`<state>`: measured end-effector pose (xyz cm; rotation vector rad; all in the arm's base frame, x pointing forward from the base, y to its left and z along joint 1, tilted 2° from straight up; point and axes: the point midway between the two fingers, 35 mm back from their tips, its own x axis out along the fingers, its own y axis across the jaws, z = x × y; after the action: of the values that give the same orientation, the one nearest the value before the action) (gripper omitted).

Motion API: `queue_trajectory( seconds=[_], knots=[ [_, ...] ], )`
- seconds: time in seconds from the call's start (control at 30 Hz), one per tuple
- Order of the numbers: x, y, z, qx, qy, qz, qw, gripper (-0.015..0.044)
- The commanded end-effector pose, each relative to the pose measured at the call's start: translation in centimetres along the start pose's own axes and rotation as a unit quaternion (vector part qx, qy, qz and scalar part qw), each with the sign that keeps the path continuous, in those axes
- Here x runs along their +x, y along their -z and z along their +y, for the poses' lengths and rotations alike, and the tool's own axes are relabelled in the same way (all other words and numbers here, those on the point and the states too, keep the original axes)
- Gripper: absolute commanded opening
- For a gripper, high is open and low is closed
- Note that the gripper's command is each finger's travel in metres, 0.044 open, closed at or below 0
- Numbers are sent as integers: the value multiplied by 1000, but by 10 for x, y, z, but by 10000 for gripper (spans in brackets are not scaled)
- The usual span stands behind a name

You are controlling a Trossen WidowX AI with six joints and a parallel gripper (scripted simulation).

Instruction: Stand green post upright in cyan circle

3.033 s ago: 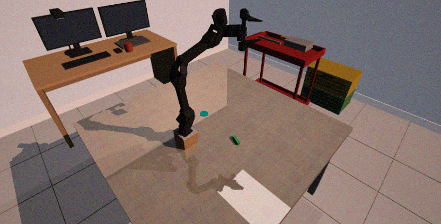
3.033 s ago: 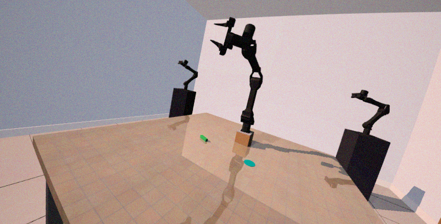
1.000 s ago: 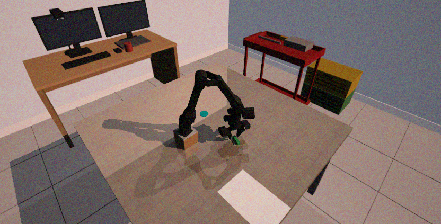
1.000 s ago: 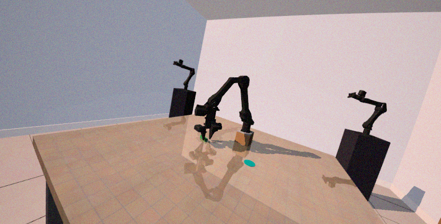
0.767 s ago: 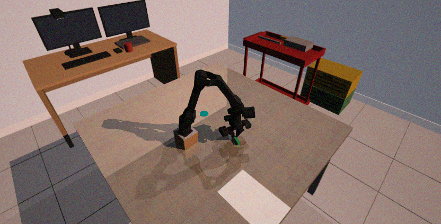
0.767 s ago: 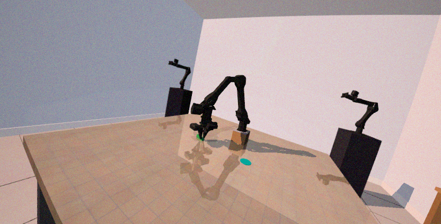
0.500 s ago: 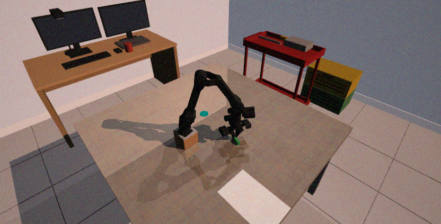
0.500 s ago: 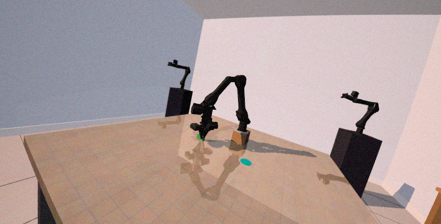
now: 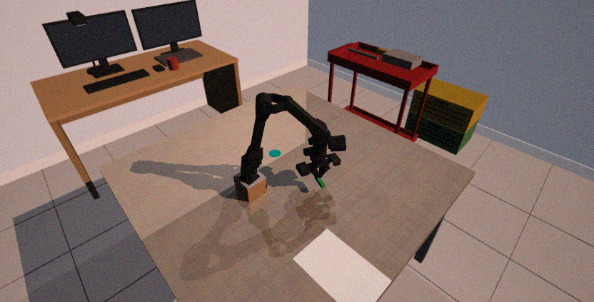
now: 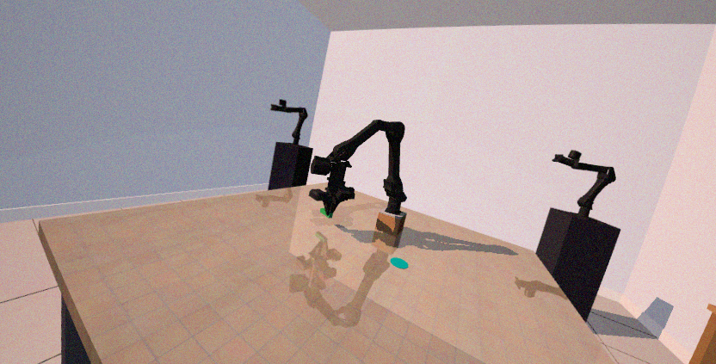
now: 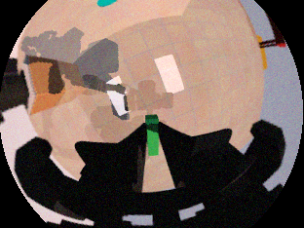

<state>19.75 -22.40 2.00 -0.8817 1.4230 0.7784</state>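
The green post [image 9: 320, 182] [image 10: 324, 212] [image 11: 152, 140] is held just off the table, low between my fingers. My gripper [image 9: 317, 176] [image 10: 330, 207] [image 11: 151, 125] points down at the table and is shut on the post; one end of the post sticks out past the fingertips. The cyan circle [image 9: 274, 153] [image 10: 398, 262] is a flat disc on the table beyond the arm's base [image 9: 250, 186] [image 10: 390, 221], well apart from the post.
A white sheet [image 9: 341, 269] [image 11: 168, 73] lies near the table's front edge. A desk with monitors [image 9: 124, 76], a red cart [image 9: 382, 69] and a yellow-green crate [image 9: 448, 113] stand off the table. Two other arms on black pedestals [image 10: 290, 163] [image 10: 576, 246] stand beside the table.
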Motion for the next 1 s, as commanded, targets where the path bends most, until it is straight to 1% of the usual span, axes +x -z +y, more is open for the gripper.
queue_trajectory(
  seconds=[0.0, 0.63, 0.77, 0.97],
  knots=[
    [-11, 0, -1, 1, 2, -2, 1000, 22],
    [-71, -2, 5, 1, 1, -2, 1000, 22],
    [-74, -4, 5, 2, 1, -2, 1000, 22],
    [-75, -23, -1, 3, 1, -4, 1000, 22]
  ],
)
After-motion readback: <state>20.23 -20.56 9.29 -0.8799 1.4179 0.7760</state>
